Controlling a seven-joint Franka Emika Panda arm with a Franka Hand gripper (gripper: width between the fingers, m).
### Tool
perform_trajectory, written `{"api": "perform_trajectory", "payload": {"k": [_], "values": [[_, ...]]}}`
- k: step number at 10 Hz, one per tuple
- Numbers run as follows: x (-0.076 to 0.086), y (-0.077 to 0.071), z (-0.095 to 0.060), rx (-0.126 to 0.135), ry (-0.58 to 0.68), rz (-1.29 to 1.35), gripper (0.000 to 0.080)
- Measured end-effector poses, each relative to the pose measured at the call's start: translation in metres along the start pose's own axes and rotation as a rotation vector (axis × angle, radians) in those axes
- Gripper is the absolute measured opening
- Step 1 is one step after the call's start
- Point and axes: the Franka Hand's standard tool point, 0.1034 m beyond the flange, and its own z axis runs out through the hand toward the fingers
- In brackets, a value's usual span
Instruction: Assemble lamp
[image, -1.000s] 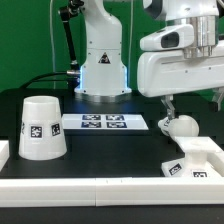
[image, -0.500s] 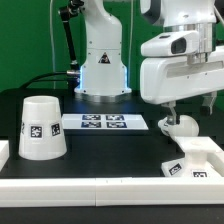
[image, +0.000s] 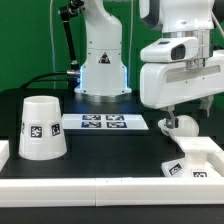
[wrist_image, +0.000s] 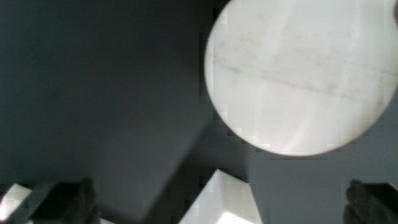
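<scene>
The robot's gripper (image: 167, 120) hangs low over the black table (image: 110, 150), close to the edge on the exterior view's right, with its fingers spread wide and nothing clamped between them. The round white bulb (image: 183, 125) rests on the table just beside the fingers, on the side nearer the robot's base. From the exterior view it is not possible to say whether a finger touches it.

In the wrist view the bulb (wrist_image: 302, 75) shows as a large pale oval ahead of the gripper (wrist_image: 214, 195), outside the gap between the two dark fingertips (wrist_image: 54, 200).

The blocky white base (image: 200, 155) sits at the table's near corner on the exterior view's right, in front of the bulb and apart from it. The cone-shaped shade (image: 40, 127) stands wide end down near the opposite near corner, well away from the gripper. The marker board (image: 105, 122) lies flat mid-table between shade and bulb.
</scene>
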Motion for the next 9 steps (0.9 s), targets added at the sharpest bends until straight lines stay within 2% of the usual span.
{"api": "perform_trajectory", "payload": {"k": [2, 3, 6, 7, 9], "values": [[-0.002, -0.019, 0.004, 0.0, 0.011, 0.018, 0.0698], [-0.006, -0.023, 0.007, 0.0, 0.012, 0.016, 0.0698], [-0.009, -0.026, 0.008, 0.008, -0.009, 0.016, 0.0698], [-0.012, -0.029, 0.01, 0.02, -0.042, 0.02, 0.0698], [-0.017, -0.033, 0.006, 0.061, -0.234, 0.032, 0.0698]]}}
